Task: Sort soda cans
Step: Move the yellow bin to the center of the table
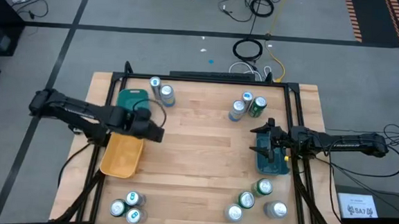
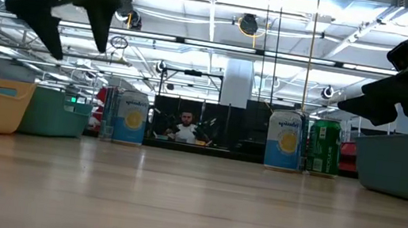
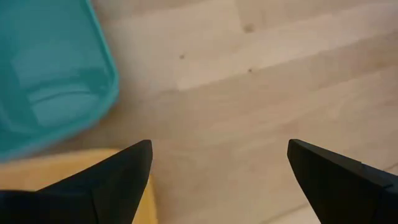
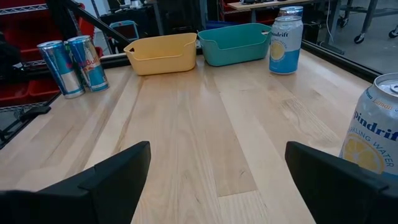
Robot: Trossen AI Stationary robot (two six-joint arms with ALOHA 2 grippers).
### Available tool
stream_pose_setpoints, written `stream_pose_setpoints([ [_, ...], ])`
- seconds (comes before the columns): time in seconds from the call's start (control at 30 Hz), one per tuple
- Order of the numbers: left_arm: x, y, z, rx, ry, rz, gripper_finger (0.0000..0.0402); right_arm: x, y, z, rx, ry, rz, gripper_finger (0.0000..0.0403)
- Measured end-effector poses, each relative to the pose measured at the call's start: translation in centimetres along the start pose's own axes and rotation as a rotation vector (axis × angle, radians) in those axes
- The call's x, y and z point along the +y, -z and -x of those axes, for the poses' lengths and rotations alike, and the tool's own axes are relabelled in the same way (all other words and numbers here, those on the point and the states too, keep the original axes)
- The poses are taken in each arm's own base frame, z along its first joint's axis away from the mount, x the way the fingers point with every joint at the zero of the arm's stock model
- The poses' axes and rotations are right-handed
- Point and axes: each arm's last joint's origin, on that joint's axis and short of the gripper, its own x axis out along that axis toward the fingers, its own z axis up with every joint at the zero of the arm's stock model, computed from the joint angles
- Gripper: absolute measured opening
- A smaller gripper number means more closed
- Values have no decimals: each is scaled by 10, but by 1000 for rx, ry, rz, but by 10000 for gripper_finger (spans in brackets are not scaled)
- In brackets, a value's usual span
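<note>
The soda cans stand upright on their bases in four groups on the wooden table: two at the far left [image 1: 160,90], three at the far right [image 1: 248,104], three at the near left [image 1: 128,208] and several at the near right [image 1: 255,200]. My left gripper [image 1: 155,131] hangs open above bare wood, pointing steeply down, beside the teal tray [image 3: 50,68] and the yellow tray [image 1: 122,154]. My right gripper [image 1: 259,140] waits open and nearly level over the dark tray [image 1: 272,165] at the right edge. Neither has anything between its fingers.
The teal tray [image 1: 132,101] and the yellow tray sit side by side at the left. Bare wood [image 1: 204,154] fills the table's middle. A black frame [image 1: 111,86] runs along the table's edges. Beyond the far edge, a person [image 2: 184,127] sits in the room.
</note>
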Motion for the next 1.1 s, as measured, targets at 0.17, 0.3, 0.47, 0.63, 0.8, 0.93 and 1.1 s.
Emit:
stream_pose_setpoints([
  [0.17,5,31,8,17,-43,82,382,0,0,0,0,0,0,365],
  [0.3,11,45,10,14,-108,111,382,0,0,0,0,0,0,365],
  [0.47,13,46,10,27,-143,125,382,0,0,0,0,0,0,365],
  [0.63,19,50,4,95,-194,121,382,0,0,0,0,0,0,365],
  [0.8,19,51,0,97,-189,151,382,0,0,0,0,0,0,365],
  [0.93,20,54,-9,100,-192,152,382,0,0,0,0,0,0,365],
  [1.1,23,62,-28,154,-192,163,370,0,0,0,0,0,0,365],
])
